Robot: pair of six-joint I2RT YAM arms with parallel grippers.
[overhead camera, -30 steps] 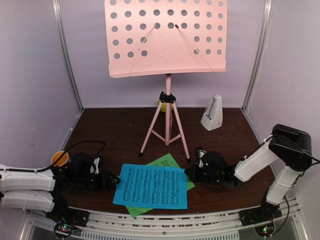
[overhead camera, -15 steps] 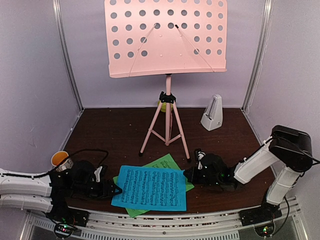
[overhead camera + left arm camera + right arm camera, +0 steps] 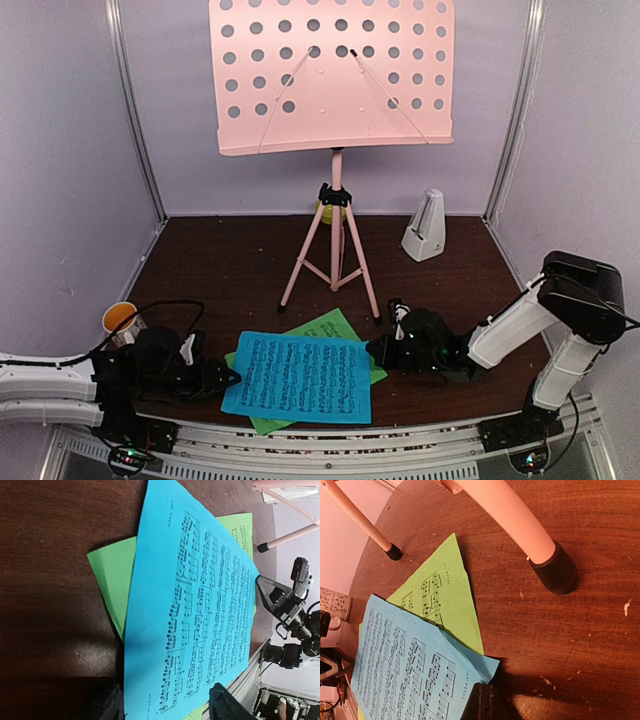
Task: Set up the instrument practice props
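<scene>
fingers [image 3: 226, 705] of left gripper [image 3: 167, 707] parted roughly midway at the bottom edge of the wrist frame, straddling the near short edge of the blue sheet [image 3: 190, 605], clamped on nothing. at lower right of the overhead frame, right gripper [image 3: 378, 348] fully closed, tips pressed to the blue sheet's right-hand corner; impossible to say whether paper is nipped between them. blue sheet flat on the table [image 3: 220, 260], lower centre, overlapping the green sheet [image 3: 335, 325], with green peeking out above and below. beyond, tripod legs [image 3: 333, 255] planted mid-frame, one foot just beside the green corner. metronome [image 3: 426, 228] upright to the right of the legs, well apart from the paper. pink music stand [image 3: 335, 75] filling the top, its ledge bare. mug [image 3: 120, 318] at far left, just above the left arm. judged step: getting a first hold on the blue sheet, neither sheet yet on the stand. next move probably calls for raising one edge off the wood, closing on the blue paper alone without catching the green beneath, then carrying it up to the ledge uncreased.
</scene>
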